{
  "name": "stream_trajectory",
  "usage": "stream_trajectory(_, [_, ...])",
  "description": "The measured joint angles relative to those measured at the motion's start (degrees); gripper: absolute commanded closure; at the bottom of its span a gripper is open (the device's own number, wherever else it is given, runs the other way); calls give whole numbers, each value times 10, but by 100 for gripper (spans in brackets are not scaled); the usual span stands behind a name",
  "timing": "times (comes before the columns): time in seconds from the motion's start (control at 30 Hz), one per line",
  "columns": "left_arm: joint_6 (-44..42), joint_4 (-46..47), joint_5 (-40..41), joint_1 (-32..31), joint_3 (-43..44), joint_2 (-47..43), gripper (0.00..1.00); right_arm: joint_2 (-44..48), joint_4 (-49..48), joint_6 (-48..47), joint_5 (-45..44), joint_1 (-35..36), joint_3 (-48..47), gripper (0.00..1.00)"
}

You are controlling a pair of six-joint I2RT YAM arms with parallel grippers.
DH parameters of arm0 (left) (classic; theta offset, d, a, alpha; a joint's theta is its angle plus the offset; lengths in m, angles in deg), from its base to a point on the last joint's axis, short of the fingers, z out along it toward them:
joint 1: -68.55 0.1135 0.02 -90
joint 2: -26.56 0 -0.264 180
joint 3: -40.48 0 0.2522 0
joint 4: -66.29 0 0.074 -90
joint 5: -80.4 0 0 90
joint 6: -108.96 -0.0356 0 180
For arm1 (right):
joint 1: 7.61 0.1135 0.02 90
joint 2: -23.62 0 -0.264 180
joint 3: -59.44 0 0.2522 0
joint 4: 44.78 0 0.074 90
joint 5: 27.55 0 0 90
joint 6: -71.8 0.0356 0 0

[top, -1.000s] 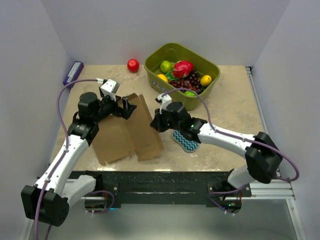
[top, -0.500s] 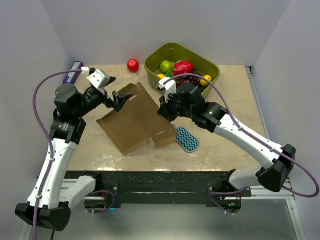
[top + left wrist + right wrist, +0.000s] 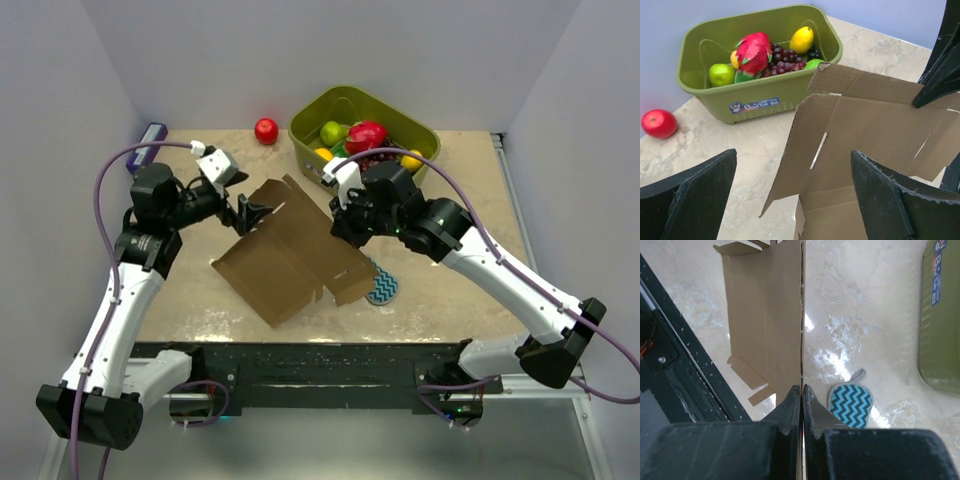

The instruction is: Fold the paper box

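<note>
Paper box (image 3: pixel 290 252): light, flimsy, I judge; best held by panel edges. My right jaws pinch one edge; left jaws released.

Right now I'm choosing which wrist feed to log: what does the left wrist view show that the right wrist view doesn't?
Left wrist only: fruit inside the green basket, a red apple on the table, and the left gripper open. Right wrist only: the teal sponge. Both: the right gripper shut on the paper box edge, the paper box, the basket's wall and the table.
</note>
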Motion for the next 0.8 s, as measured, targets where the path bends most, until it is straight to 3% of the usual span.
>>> stream_trajectory(0.2, [1,9,-23,0,-7,18,1,0,19,-10,13,0,-2,100])
stream_trajectory(0.3, [3,10,-30,-1,-11,27,8,0,24,-14,27,0,-7,100])
stream_trajectory(0.5, [12,19,-36,-8,-21,40,39,-1,30,-21,44,0,-7,100])
stream_trajectory(0.8, [15,37,-30,-30,-33,38,73,-17,37,-25,42,0,-7,100])
